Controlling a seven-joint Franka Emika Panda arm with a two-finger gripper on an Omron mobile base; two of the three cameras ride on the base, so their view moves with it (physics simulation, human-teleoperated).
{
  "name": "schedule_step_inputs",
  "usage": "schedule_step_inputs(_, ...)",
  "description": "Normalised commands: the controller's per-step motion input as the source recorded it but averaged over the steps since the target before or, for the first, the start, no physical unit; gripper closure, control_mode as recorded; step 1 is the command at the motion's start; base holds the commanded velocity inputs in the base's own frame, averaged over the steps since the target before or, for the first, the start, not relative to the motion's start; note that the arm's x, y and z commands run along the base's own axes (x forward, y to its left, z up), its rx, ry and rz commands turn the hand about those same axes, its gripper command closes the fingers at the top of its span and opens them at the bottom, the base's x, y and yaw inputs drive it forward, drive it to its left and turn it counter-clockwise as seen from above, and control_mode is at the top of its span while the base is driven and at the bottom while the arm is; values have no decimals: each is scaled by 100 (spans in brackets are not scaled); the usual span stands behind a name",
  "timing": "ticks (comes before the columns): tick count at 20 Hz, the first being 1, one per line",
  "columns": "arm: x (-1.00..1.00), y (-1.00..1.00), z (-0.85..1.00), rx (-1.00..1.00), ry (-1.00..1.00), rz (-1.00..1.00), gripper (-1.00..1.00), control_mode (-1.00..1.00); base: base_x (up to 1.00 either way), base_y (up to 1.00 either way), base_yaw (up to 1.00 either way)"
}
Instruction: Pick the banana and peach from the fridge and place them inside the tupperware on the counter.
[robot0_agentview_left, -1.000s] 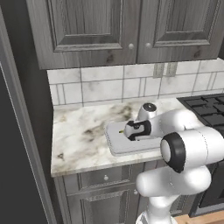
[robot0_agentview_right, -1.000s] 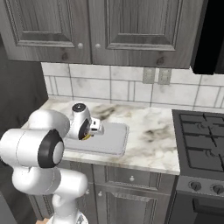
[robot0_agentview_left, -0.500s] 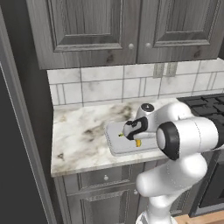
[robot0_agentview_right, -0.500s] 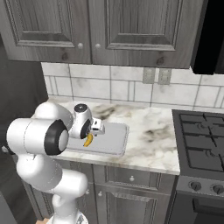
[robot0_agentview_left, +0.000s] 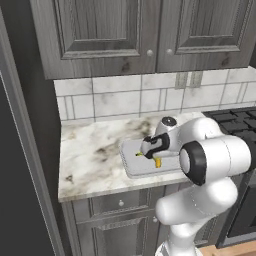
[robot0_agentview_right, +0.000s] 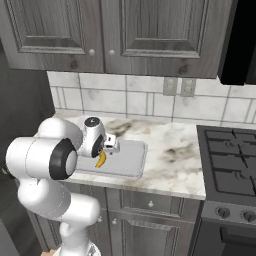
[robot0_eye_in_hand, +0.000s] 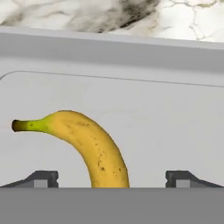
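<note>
One banana (robot0_eye_in_hand: 94, 146) in view, lying on the floor of the tupperware (robot0_agentview_left: 131, 162). Count: one tupperware, sitting on the marbled table (robot0_agentview_left: 90, 155). In the hand view the banana's stem end points left and its body curves down between the two fingertips (robot0_eye_in_hand: 43, 178), which stand wide apart with bare tray floor on either side of the fruit: tool (robot0_eye_in_hand: 112, 179) spread, not pinching the banana. From the base views the tool (robot0_agentview_right: 104, 152) hangs low over the tray's left part, banana just beneath it. Above the table: tiled backsplash (robot0_agentview_right: 130, 100), two upper cabinet doors (robot0_agentview_left: 107, 32). One stove (robot0_agentview_right: 230, 162) to the right of the table
</note>
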Motion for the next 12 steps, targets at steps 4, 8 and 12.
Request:
schedule_step_inputs(4,-93,-21,71,0,0,0,-100,-100,0,0,0)
schedule_step_inputs(8,-98,-14,98,0,-1,1,-100,-100,0,0,0)
schedule_step_inputs(12,-75,-14,100,0,-4,5,-100,-100,0,0,0)
